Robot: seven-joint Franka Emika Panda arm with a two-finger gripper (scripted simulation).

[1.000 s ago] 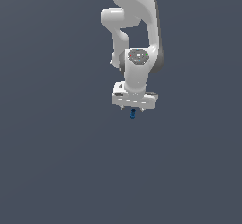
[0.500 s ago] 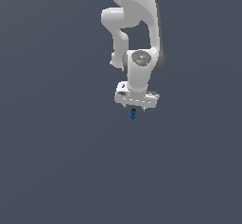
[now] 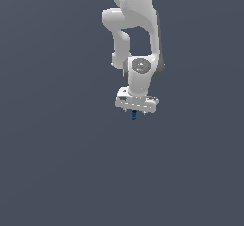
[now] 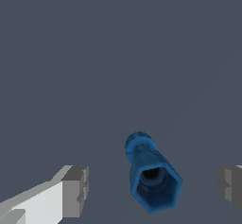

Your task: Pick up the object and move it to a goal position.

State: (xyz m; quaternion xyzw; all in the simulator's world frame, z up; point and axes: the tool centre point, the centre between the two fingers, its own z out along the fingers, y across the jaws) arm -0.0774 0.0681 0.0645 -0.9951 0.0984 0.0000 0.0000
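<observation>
In the middle of the scene: a white robot arm (image 3: pixel 136 39) hangs from the top of the exterior view over a plain dark grey surface (image 3: pixel 57 163).
Gripper: the gripper (image 3: pixel 136 109) points straight down, its wide white body level, its short fingers hard to make out in the exterior view.
Left finger in the wrist view: a grey pad (image 4: pixel 75 191) on a white finger stands well to one side of the object, not touching it.
Object: the object (image 4: pixel 150 180), a tiny bright-blue knobbly piece, lies between the two fingers; it has a hollow six-sided end nearer the camera and a narrower rounded end farther off, and its long axis is slightly slanted. In the exterior view it shows as a blue speck (image 3: pixel 134 116) just under the gripper's middle.
Right finger in the wrist view: the other grey pad (image 4: pixel 230 186) sits at the frame edge, also apart from the object.
Hand state: the fingers are spread wide, with nothing held.
Step in hand: most likely the final descent before grasping.
How to do it well: keep the object centred in the gap, lower until the pads flank its wider six-sided part, then close evenly so it does not roll or squirt out.
Goal position: no marker is visible in either view.
</observation>
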